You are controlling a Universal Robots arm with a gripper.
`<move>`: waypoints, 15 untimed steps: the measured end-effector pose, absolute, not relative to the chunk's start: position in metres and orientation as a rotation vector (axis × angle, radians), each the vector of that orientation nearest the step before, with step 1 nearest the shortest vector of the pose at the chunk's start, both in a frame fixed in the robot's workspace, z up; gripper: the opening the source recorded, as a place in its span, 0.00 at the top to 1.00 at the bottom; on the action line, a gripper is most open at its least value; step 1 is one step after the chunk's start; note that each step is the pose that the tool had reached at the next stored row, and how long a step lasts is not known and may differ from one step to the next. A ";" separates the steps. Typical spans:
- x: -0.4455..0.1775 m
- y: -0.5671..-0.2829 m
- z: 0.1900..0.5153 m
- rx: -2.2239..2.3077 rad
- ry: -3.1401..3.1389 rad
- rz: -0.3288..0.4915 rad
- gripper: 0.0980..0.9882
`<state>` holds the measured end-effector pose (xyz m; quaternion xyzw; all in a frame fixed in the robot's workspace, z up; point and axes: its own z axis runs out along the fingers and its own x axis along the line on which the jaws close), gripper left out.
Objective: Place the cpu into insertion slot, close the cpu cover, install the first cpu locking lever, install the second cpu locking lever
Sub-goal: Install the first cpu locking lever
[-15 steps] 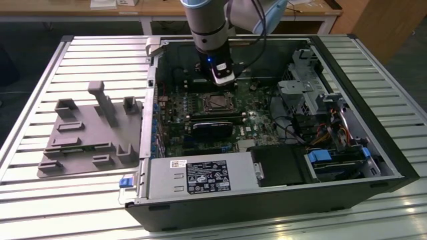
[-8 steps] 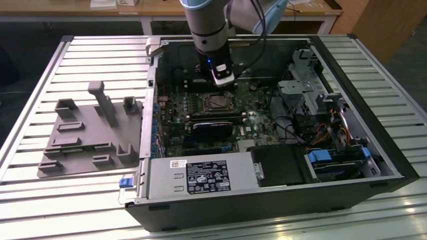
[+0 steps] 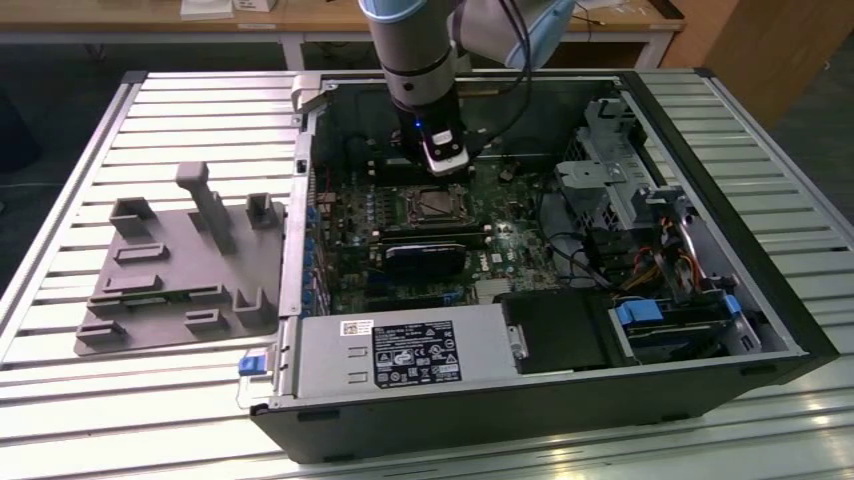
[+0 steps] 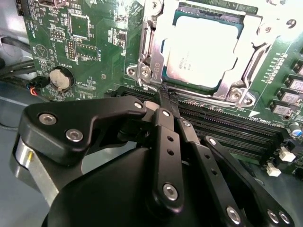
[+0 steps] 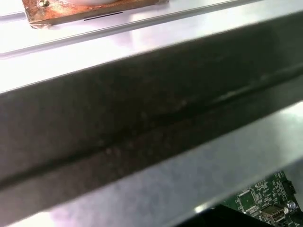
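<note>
Finding: the cpu (image 4: 201,47) sits flat in the insertion slot (image 4: 187,86) with the cpu cover (image 4: 150,45) down over it, its window framing the chip. Placing and covering therefore read as complete, and I judge the lever stage to be in hand. My gripper (image 4: 165,94) is closed, fingertips pressed together with nothing visibly between them, its tip at the cover's corner just beside a small metal tab (image 4: 142,71), near the memory slots (image 4: 227,127). Whether either lever is latched I cannot tell; the work here calls for narrow, steady contact on thin metal, clear of the chip.
</note>
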<state>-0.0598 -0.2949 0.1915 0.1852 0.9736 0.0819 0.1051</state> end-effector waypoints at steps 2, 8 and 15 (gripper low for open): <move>-0.060 -0.295 0.191 0.546 2.869 0.242 1.00; -0.060 -0.295 0.192 0.546 2.869 0.244 1.00; -0.060 -0.295 0.200 0.546 2.869 0.243 1.00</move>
